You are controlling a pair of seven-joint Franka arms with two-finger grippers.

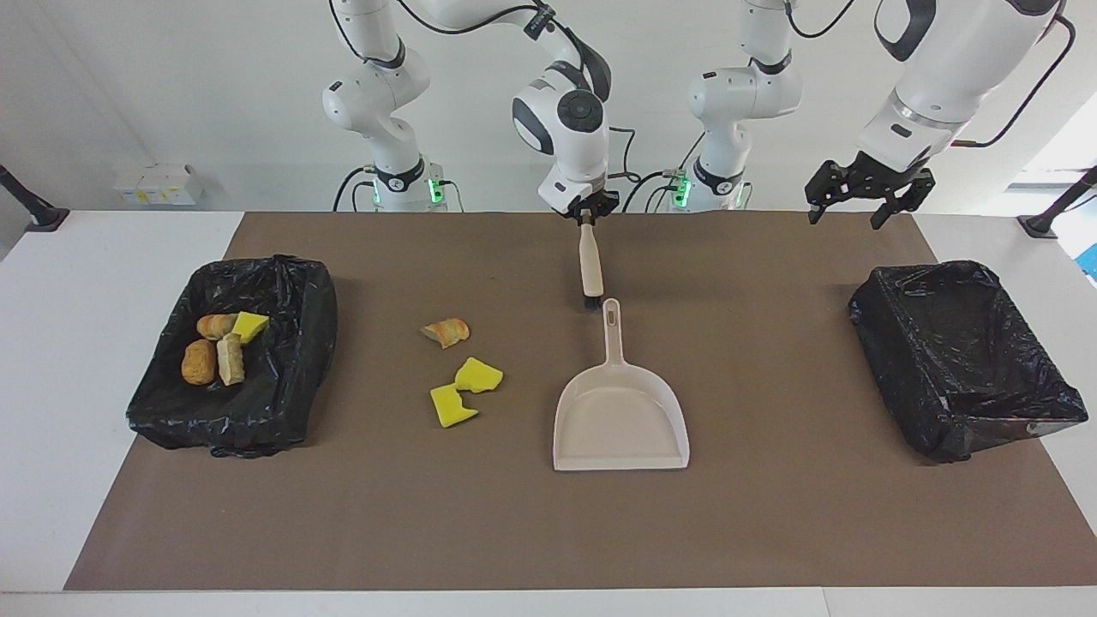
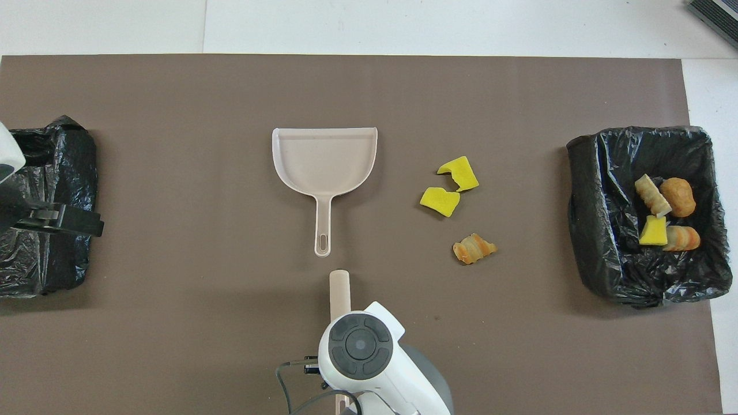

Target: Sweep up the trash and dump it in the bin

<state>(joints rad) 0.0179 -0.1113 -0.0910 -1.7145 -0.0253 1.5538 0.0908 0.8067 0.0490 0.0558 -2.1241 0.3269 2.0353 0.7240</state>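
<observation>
- The desk (image 1: 103, 257) is white, and a flat brown mat (image 1: 771, 514) with a dull finish covers most of it.
- A smooth beige plastic dustpan (image 1: 621, 420) lies flat in the middle of the mat, its wide scoop mouth turned away from the robots and its slim handle, with a hanging slot, pointing toward them.
- Two bins lined with crinkly, glossy black bags stand at the ends: the filled bin (image 1: 283, 360) at the right arm's end and the empty bin (image 1: 968, 360) at the left arm's end.
- The trash is split. Three pieces lie on the mat between the dustpan and the filled bin: two spongy yellow chunks (image 1: 467, 390) with torn edges, touching each other, and a ridged orange-brown bread lump (image 1: 446, 332) nearer the robots.
- Four more scraps (image 1: 218, 347) sit inside the filled bin: rounded brown lumps, a pale ridged stick and a yellow wedge.
- The right claw (image 1: 586, 214) is pinched on the top of the brush (image 1: 590, 266), a rounded beige handle held at a low slant, its black bristles down just above the mat by the dustpan handle's tip.
- The left claw (image 1: 861, 201) is spread wide and holds nothing, waiting in the air over the mat's edge near the empty bin.
</observation>
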